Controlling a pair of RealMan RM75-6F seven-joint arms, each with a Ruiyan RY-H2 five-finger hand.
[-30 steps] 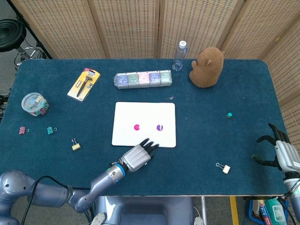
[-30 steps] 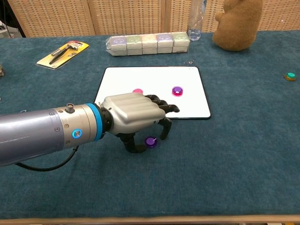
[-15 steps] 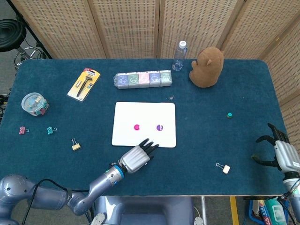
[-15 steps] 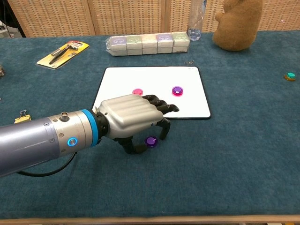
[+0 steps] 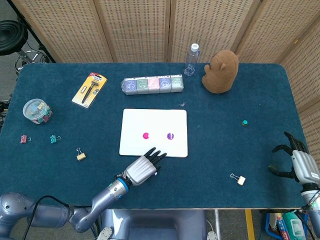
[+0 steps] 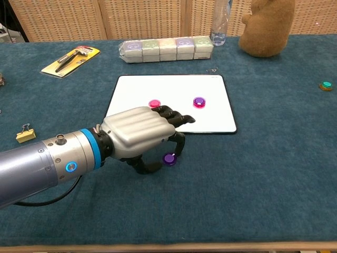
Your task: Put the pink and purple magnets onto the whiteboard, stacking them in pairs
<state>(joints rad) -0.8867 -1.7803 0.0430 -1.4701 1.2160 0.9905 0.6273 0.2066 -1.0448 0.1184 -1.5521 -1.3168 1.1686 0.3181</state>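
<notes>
Head view: your left hand (image 5: pixel 142 169) hovers just below the whiteboard (image 5: pixel 154 120), which carries a pink magnet (image 5: pixel 145 135) and a pink-purple stack (image 5: pixel 170 135); your right hand (image 5: pixel 298 162) is released, fingers spread. Chest view: your left hand (image 6: pixel 141 136) curls over a purple magnet (image 6: pixel 169 158) on the cloth, but you cannot tell whether it grasps it.

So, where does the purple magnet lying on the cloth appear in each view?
Head view: partly visible at the right edge of the left hand.
Chest view: purple magnet on the cloth under the left hand's fingers, just in front of the whiteboard.
Shared landmark: the whiteboard's near edge.
</notes>
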